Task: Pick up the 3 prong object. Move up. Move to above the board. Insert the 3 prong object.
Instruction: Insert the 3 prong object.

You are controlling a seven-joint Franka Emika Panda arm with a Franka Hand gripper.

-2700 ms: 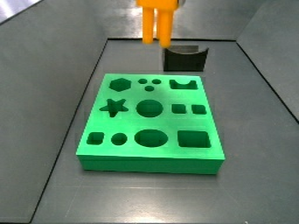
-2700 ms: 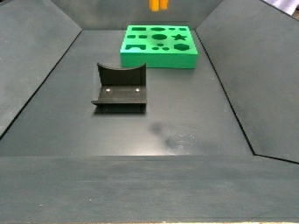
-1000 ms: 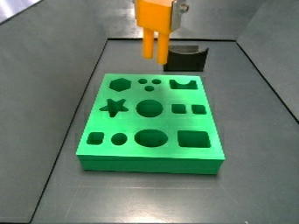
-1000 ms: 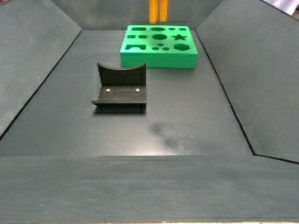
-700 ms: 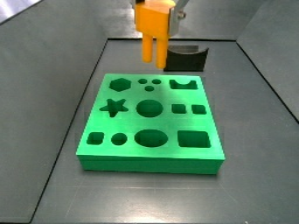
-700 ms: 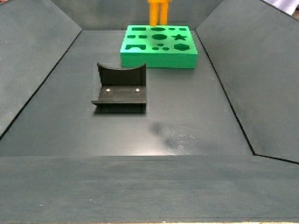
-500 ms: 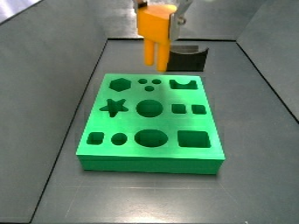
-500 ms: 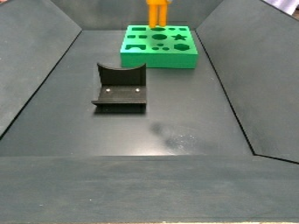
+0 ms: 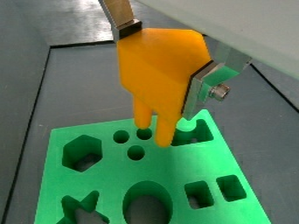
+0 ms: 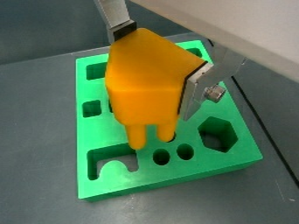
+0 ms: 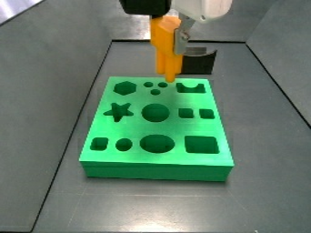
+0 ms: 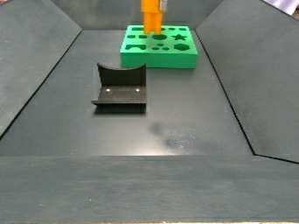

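Observation:
My gripper [image 11: 169, 44] is shut on the 3 prong object [image 11: 165, 55], an orange block with legs pointing down. It hangs upright over the back edge of the bright green board [image 11: 134, 129], its prong tips just above the three small round holes [image 11: 155, 89]. In both wrist views the silver fingers clamp the orange block [image 9: 158, 74] [image 10: 146, 83] from two sides, and the prongs hover over the small holes [image 9: 135, 154] in the board [image 9: 111, 179] [image 10: 187, 178]. In a side view only the block [image 12: 151, 16] and the tip of one silver finger show above the board [image 12: 176, 56]; the rest of the gripper is out of frame.
The dark fixture [image 11: 195, 62] stands just behind the board; it also shows in a side view [image 12: 119, 87] in the middle of the dark floor. Sloped grey walls enclose the floor on all sides.
The gripper with the orange block has come down to just over the three small holes.

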